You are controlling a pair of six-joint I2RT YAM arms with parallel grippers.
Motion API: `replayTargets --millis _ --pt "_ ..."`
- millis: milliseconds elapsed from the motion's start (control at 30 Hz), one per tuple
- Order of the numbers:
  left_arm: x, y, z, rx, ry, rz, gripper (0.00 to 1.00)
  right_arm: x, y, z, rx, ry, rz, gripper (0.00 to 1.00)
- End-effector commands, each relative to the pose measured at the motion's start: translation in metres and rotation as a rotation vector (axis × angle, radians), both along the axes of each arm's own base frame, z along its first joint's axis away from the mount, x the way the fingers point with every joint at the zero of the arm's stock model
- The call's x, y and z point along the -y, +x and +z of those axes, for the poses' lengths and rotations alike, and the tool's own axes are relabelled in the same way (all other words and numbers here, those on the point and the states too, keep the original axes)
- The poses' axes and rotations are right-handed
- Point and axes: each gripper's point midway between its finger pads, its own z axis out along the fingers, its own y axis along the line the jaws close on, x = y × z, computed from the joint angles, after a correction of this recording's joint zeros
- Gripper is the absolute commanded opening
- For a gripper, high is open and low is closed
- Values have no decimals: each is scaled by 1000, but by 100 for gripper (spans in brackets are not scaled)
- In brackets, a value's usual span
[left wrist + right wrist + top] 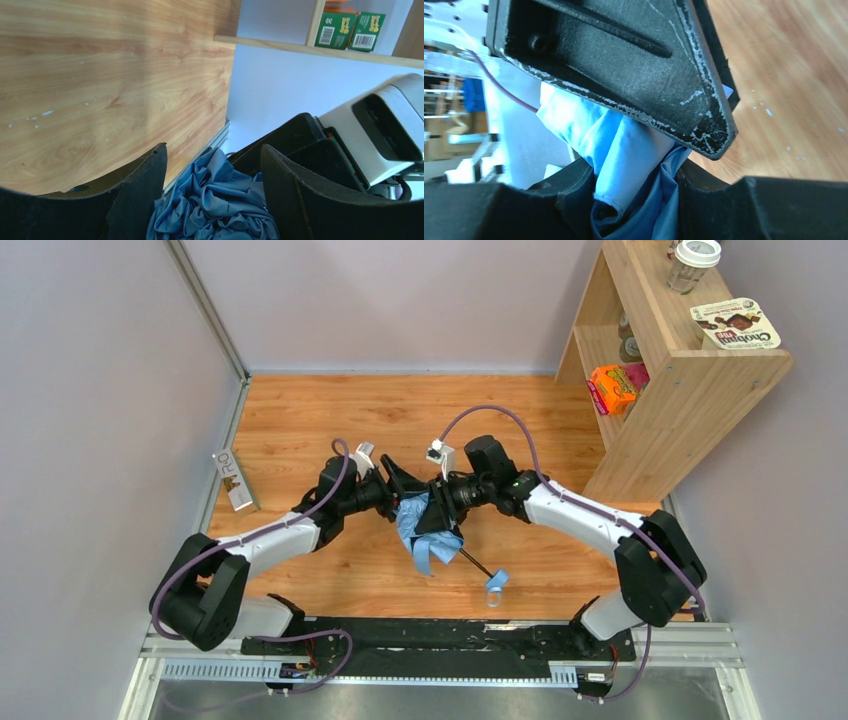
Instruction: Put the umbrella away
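The umbrella (425, 530) is a crumpled light blue bundle of fabric held above the wooden floor between both arms. Its dark shaft (475, 562) slants down to the right and ends in a small blue handle with strap (497, 582). My right gripper (432, 508) is shut on the fabric; in the right wrist view the folds (624, 145) are pinched between its jaws (634, 170). My left gripper (400, 495) stands open around the bundle. In the left wrist view the gathered cloth (215, 200) lies between the wide-spread jaws (214, 150). One left finger (624, 65) fills the top of the right wrist view.
A wooden shelf unit (680, 370) stands at the back right, holding an orange box (612, 388), a snack packet (735, 325) and a cup (693, 262). Green boxes (352, 30) sit on a shelf. A small carton (233, 480) leans by the left wall.
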Motion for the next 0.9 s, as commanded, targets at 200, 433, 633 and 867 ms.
replayTargets --millis 200,433,633,867 --pt "-6 4 19 52 23 58 75 -16 30 26 -86 85 -74 0" --pt "-23 8 27 103 44 122 76 -3 26 6 -93 16 -106 0" --pt "-22 9 26 108 29 116 76 4 38 12 -30 -37 -157 0" --pt "5 10 22 77 -13 52 77 -28 34 51 24 54 -100 0"
